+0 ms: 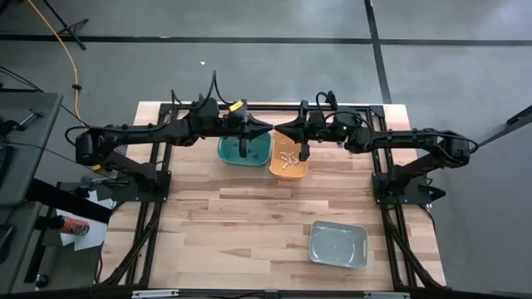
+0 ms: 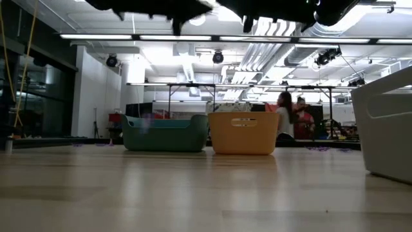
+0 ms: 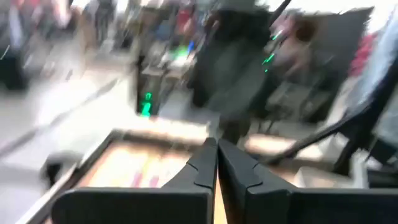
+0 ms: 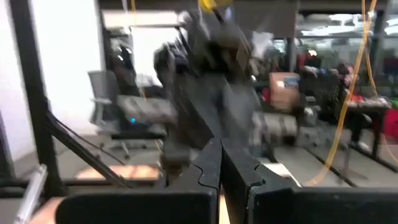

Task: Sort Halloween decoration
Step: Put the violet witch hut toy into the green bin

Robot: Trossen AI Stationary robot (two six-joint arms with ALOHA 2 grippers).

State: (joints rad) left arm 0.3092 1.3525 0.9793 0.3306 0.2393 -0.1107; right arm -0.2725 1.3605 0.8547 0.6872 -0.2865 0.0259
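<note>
Both arms reach in level from the sides, high above the far part of the table. My left gripper is shut and hovers over the green bin. My right gripper is shut too, above the orange bin. Their tips point at each other, almost meeting. Several cream trinkets lie on the orange bin's floor. A few tiny purple bits rest on the table behind the bins in the low view.
A grey bin stands near the table's right near corner. Bare wooden tabletop fills the middle and the near left. Black frame rails run along both sides. People show in the room beyond the table.
</note>
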